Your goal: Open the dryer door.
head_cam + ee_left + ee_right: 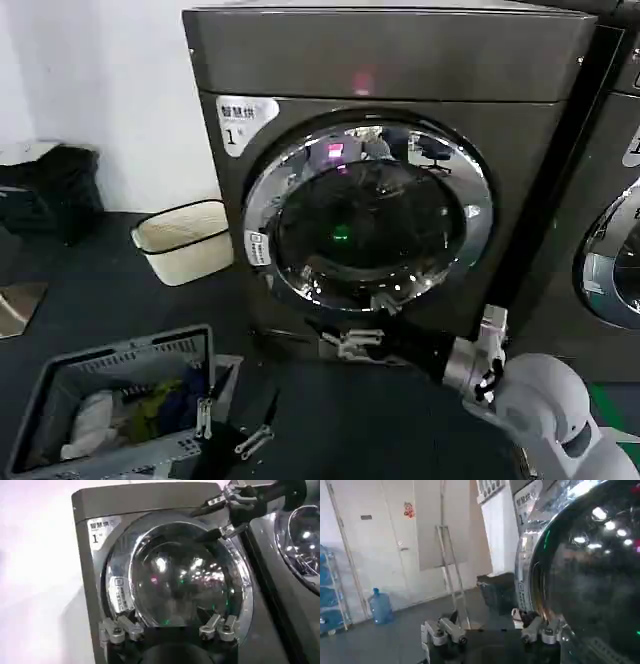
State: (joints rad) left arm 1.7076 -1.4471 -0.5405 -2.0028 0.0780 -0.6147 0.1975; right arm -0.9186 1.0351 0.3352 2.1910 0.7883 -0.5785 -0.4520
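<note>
**Dryer door: approach step, door not yet pulled**

- Laundry basket, one, on the floor at its near left corner, clothes inside.
- White bin, one, on the floor beside the dryer's left side.
- Left gripper, one, low by the basket, fingers spread wide, holding nothing.
- Dryer, one, centre, standing on the floor.
- Dryer door, one, on the dryer's front, judged shut.
- Right gripper, one, at the door's lower rim, fingers apart, gripping nothing.
- Second machine, one, at the right edge.

Next, I judge: hook a right finger behind the chrome ring and pull outward.
</note>
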